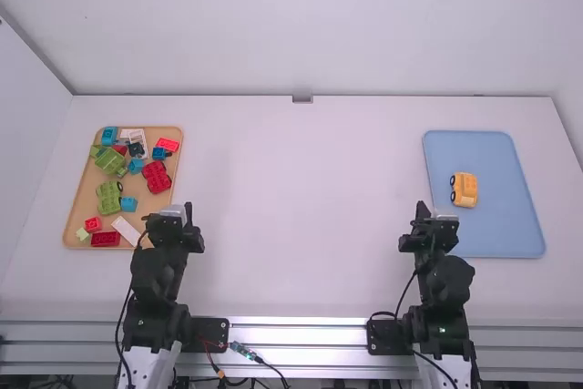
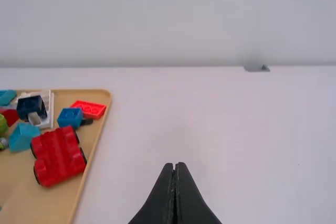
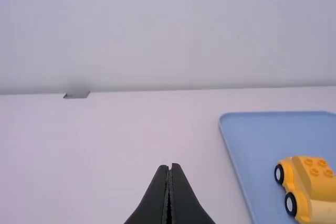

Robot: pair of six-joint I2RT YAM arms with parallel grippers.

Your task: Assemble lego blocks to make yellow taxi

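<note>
Because the yellow car (image 1: 464, 189) stands upright on its wheels, in the blue tray (image 1: 510, 225), I judge that this tray serves for the finished work, apart from the spare pieces. The car has its body and a raised block with studs on top (image 3: 318, 167), so the taxi seems complete, or nearly; whether a small roof piece is wanted, I cannot tell. The other blocks, among them a red car (image 2: 59, 156) and a green one (image 1: 111, 160), lie in the tan tray (image 1: 84, 198) on the left side, probably because their colours do not suit a yellow taxi. The left gripper (image 2: 175, 165) and the right gripper (image 3: 169, 166) both have their fingers together, with nothing between them. They are above the near part of the table (image 1: 301, 225), well apart from each other, which looks like a resting pose that keeps the trays easy to reach.
</note>
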